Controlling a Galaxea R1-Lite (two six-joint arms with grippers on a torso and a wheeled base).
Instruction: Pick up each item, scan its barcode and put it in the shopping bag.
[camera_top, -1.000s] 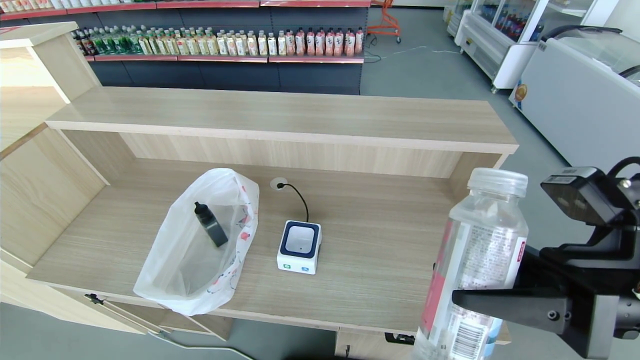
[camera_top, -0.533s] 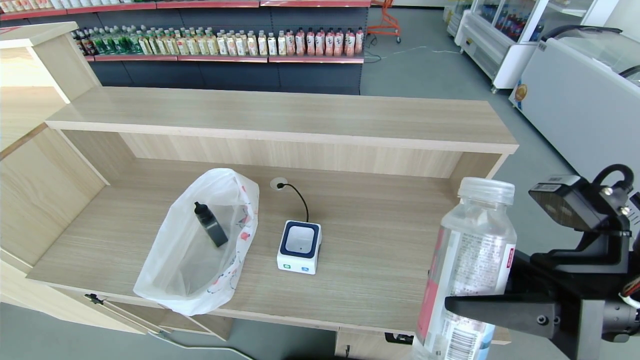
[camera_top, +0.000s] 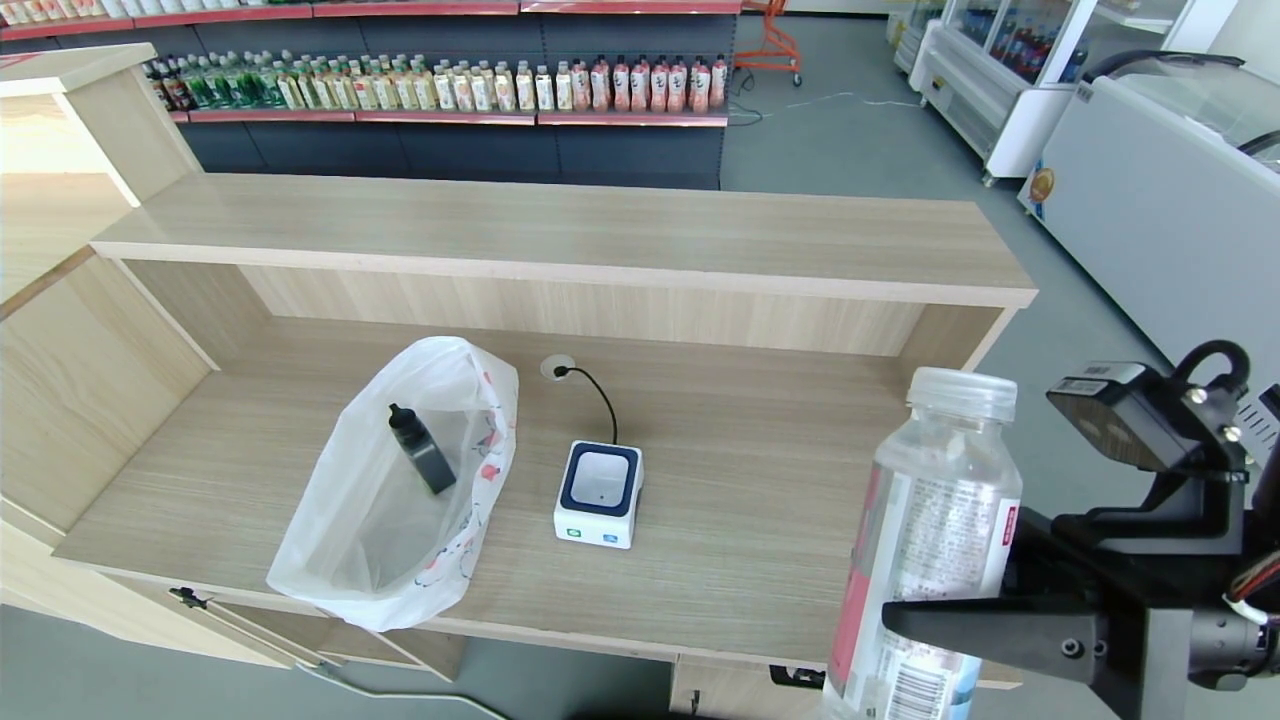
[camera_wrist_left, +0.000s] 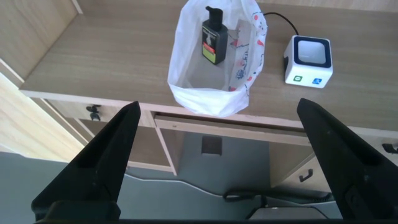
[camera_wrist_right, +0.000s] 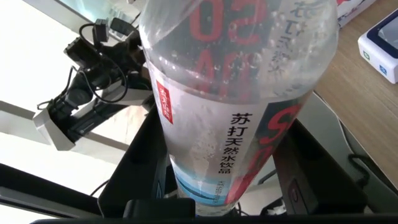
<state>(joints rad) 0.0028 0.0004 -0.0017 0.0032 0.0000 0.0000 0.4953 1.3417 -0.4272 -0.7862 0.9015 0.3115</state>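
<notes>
Bottle first: a clear plastic drinks bottle (camera_top: 935, 540) with a pale screw cap and a red-and-white label stands upright in the air off the right front corner of the pale wooden worktop (camera_top: 750, 480). The right pincer (camera_top: 945, 615) is closed round its lower half. One black finger lies across the label just above the barcode, which faces back toward the robot.

The white box scanner (camera_top: 598, 493) with its dark-framed window sits mid-worktop, well apart from the bottle. Beyond it to the left lies the thin white plastic shopping bag (camera_top: 380, 520), mouth open, with a small dark flip-top bottle (camera_top: 420, 450) already inside. The left pincer (camera_wrist_left: 217, 109) hangs spread wide and empty, out in front of the worktop's edge.

I'd say scanning comes next, and that is where it could go wrong. The barcode looks away from the window, so the bottle must be tipped or turned. A smooth round bottle held by two flat fingers may twist or slide as it tilts. The finger so close to the barcode could also mask it. Later, the limp bag, which slightly overhangs the front edge, may fold shut or get shoved off.
</notes>
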